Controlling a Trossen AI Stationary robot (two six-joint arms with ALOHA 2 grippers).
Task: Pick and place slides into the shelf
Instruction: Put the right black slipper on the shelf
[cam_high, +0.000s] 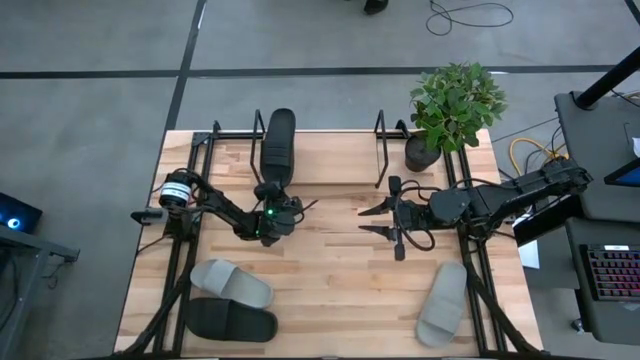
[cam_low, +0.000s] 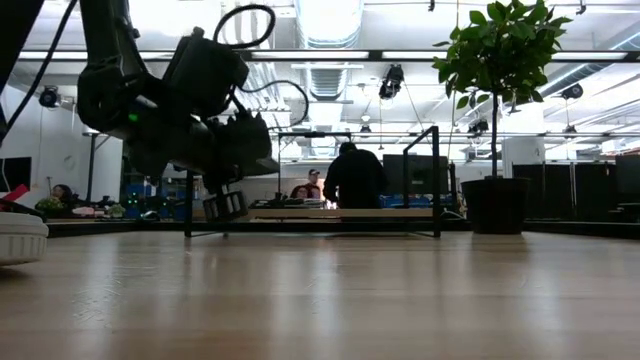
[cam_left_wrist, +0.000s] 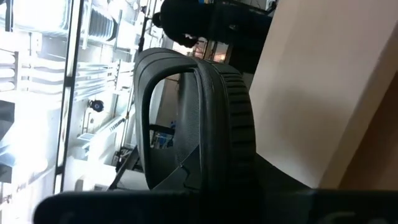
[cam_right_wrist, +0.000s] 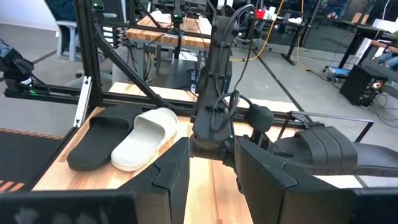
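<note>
The left fingers (cam_high: 275, 193) pinch the black slide (cam_high: 279, 147), its long axis running away over the shelf (cam_high: 382, 150); right fingers (cam_high: 378, 219) spread.

Four slides (cam_high: 277, 145); one shelf (cam_high: 383, 150), seemingly

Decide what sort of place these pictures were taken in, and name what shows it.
Probably a robotics lab or workshop: a light wooden worktable on a grey concrete floor, loose cables, a black computer keyboard, exposed ceiling ducts.

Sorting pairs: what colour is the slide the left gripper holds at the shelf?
Black slide; the high view shows it best.
</note>
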